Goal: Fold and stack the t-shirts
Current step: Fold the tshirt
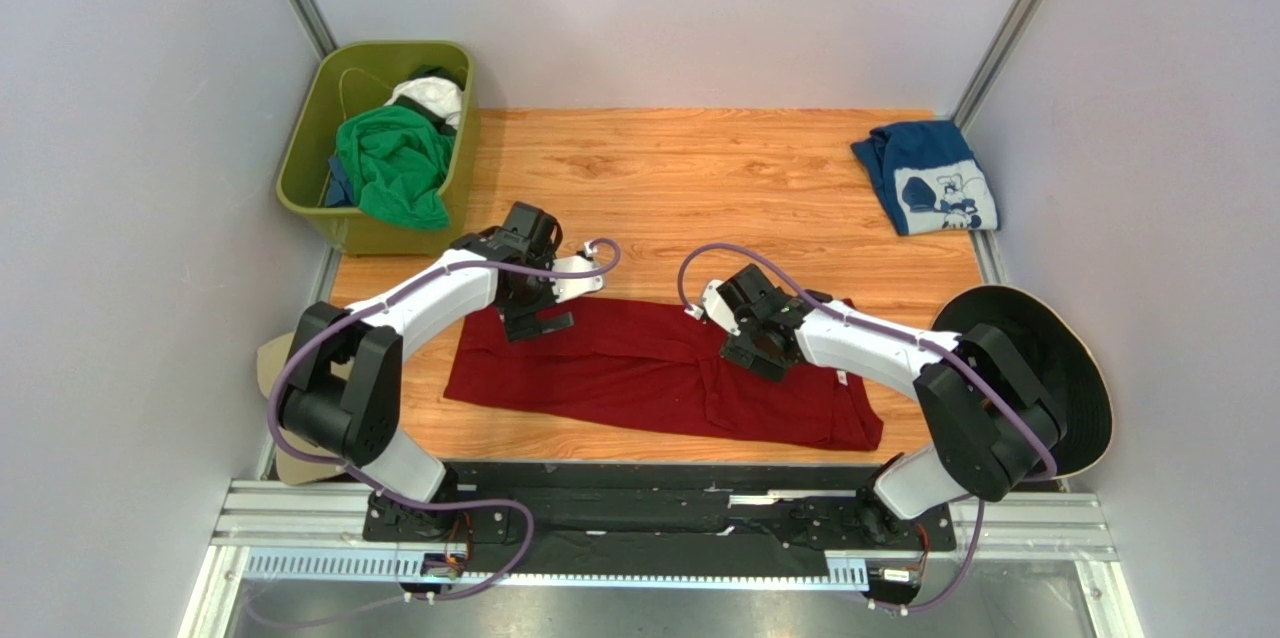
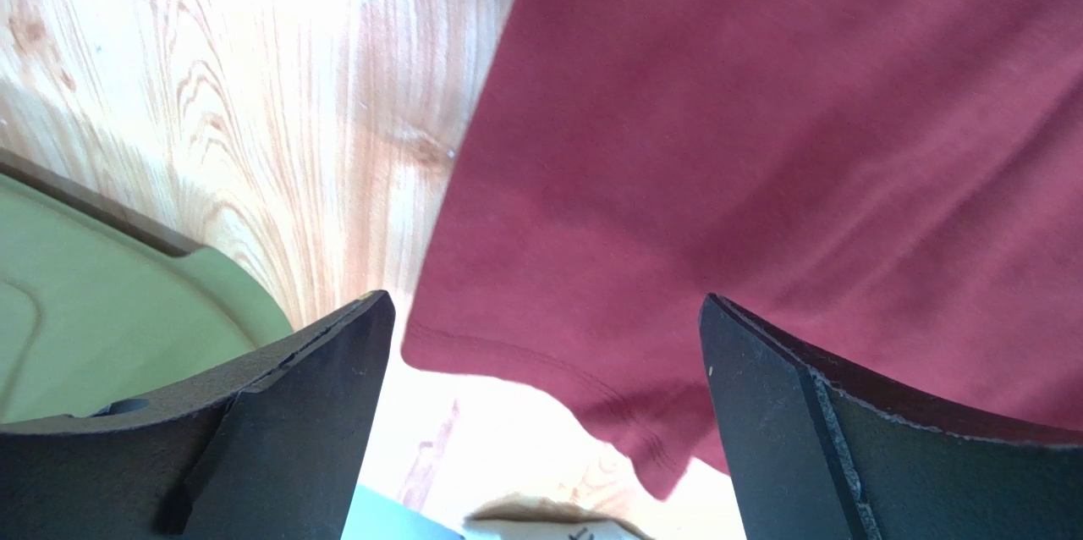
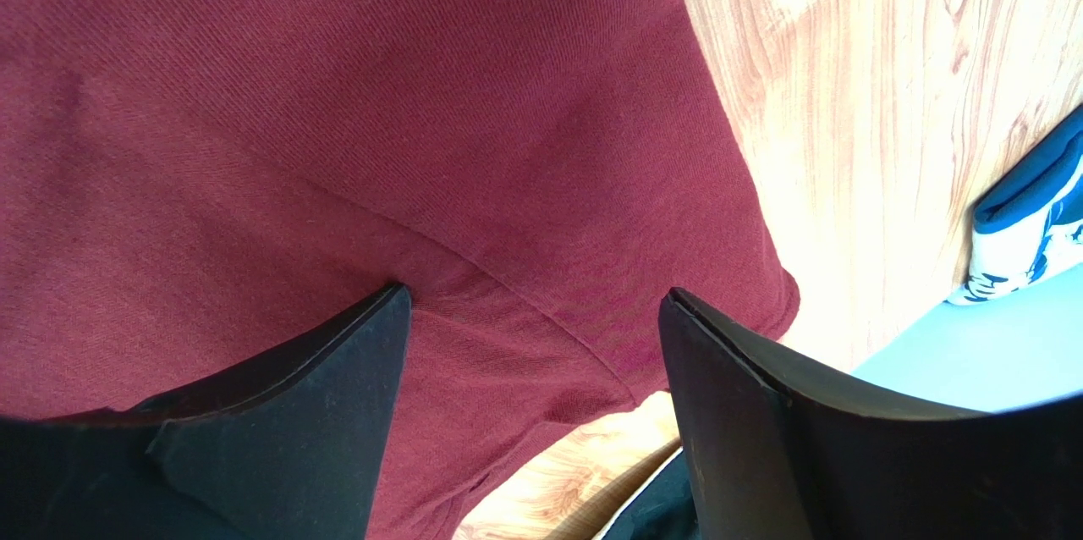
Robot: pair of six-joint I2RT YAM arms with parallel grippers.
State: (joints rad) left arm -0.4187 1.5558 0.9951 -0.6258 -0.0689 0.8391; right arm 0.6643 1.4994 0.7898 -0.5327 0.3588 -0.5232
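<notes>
The red tee (image 1: 661, 376) lies flat on the near half of the counter (image 1: 706, 173) as a long band, running from in front of the left arm across to the right arm and slanting a little nearer on the right. The left fingers (image 1: 537, 317) hang over its far left edge, spread wide with nothing between them; the left wrist view shows a hemmed corner of the red cloth in the gap, with bare wood beside it. The right fingers (image 1: 756, 347) are over the tee's far edge near its right end, also well apart and gripping nothing. In the right wrist view red cloth with a seam fills the gap, and the tips look very close to the fabric, though I cannot tell whether they touch it. The navy tee (image 1: 927, 176) sits folded at the far right corner, white print up, well apart from the red one. The green tee (image 1: 394, 166) is heaped in a green bin (image 1: 308, 143) at the far left corner. A black hat (image 1: 1082, 368) rests at the right edge by the right arm, and a tan cap (image 1: 271, 365) shows partly behind the left arm.
</notes>
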